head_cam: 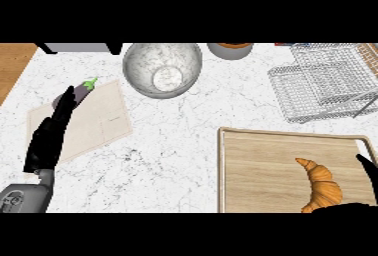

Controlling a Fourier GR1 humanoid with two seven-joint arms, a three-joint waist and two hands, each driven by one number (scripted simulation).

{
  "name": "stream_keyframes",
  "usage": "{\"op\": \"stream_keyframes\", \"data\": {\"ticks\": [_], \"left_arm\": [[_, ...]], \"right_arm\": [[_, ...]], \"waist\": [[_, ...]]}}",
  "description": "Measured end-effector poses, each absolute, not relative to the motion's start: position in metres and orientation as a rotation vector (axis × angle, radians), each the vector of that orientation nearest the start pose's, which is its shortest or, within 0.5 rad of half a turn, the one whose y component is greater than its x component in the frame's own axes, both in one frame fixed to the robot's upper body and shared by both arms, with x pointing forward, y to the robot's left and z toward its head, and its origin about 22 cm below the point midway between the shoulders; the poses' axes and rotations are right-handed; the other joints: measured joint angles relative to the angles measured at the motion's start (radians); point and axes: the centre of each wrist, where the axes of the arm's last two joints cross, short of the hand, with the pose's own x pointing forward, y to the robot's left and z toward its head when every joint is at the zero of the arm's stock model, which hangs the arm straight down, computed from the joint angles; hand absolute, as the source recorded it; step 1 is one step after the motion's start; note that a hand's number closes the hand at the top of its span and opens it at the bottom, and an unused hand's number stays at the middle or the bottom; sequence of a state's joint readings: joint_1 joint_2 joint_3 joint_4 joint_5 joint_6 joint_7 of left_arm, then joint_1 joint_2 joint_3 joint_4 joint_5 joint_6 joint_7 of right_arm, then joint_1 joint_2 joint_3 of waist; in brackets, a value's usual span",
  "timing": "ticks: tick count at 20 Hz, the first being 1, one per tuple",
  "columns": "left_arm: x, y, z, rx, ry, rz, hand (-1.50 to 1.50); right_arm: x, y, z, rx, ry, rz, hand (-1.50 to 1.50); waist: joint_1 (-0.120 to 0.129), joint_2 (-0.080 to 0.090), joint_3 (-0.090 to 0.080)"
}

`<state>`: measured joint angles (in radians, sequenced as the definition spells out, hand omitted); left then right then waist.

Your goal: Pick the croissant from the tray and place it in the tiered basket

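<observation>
Croissant (322, 184) lying at tray (258, 150) right edge, right robot hand (353, 207) showing below it, fingers unclear, left robot hand (50, 135) gripping the eggplant, bare bench (177, 145) between.

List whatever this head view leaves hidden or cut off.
- Right robot hand: mostly cut off by the lower edge; its grip is unclear.
- Croissant: lower end hidden behind that hand.
- Eggplant: partly covered by the left robot hand.
- Tiered basket: cut by the right edge.

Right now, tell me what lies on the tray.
Only the croissant lies on the wooden tray. The right hand covers the croissant's lower tip and the tray's lower right corner, so nothing can be seen there.
</observation>
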<state>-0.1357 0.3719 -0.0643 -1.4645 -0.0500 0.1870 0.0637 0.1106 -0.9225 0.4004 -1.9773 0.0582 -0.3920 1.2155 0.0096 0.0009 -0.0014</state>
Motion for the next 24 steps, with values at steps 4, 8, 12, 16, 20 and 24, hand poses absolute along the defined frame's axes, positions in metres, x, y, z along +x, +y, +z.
{"op": "stream_keyframes", "data": {"ticks": [4, 8, 12, 16, 20, 24], "left_arm": [[0.272, 0.293, 0.03, 0.427, -1.537, -0.231, 0.0], [0.272, 0.295, 0.026, 0.428, -1.539, -0.231, 0.0], [0.276, 0.295, 0.029, 0.431, -1.54, -0.234, 0.0], [0.278, 0.294, 0.033, 0.429, -1.534, -0.237, 0.0], [0.275, 0.298, 0.032, 0.429, -1.537, -0.234, 0.0], [0.277, 0.297, 0.037, 0.427, -1.536, -0.232, 0.0]], "right_arm": [[0.189, -0.284, 0.089, -0.762, -0.583, 0.315, -1.5], [0.197, -0.284, 0.087, -0.75, -0.58, 0.306, -1.5], [0.205, -0.283, 0.072, -0.732, -0.568, 0.289, -1.5], [0.211, -0.279, 0.06, -0.709, -0.555, 0.286, -1.5], [0.213, -0.274, 0.049, -0.68, -0.542, 0.288, 1.5], [0.213, -0.274, 0.047, -0.673, -0.528, 0.362, 1.5]], "waist": [[-0.001, 0.0, 0.0], [-0.002, 0.001, 0.0], [-0.002, 0.001, 0.001], [-0.003, 0.0, 0.001], [-0.005, -0.002, -0.003], [-0.006, -0.007, -0.012]]}}
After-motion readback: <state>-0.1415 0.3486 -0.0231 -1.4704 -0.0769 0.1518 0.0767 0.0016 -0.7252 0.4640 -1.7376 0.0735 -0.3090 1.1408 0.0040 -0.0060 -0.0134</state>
